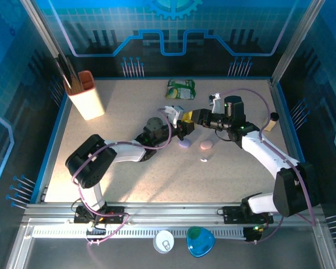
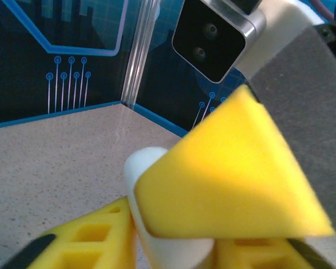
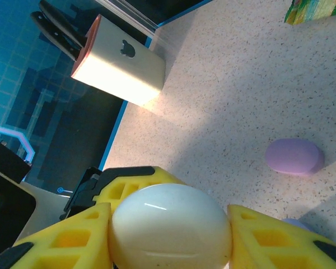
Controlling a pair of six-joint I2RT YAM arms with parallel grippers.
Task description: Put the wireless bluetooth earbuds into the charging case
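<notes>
Clamping glossy white pebble-shaped plastic case (image 3: 171, 227) between yellow right fingers (image 3: 269, 238), yellow left fingers (image 2: 67, 241) pinched narrowly onto it too, leaving tiny white earbud (image 1: 204, 160) loose on speckled surface (image 1: 157, 179) near pink oval case (image 1: 206, 145).

In your left wrist view, a blurred yellow finger (image 2: 229, 185) of the right gripper (image 3: 171, 235) covers most of the white charging case (image 2: 148, 168). The left gripper (image 2: 168, 249) is cut off by the bottom edge, so you can't tell whether it pinches the case. From above, the pale speck (image 1: 204, 160) just beside the pink case (image 1: 206, 145) is too small to identify.
</notes>
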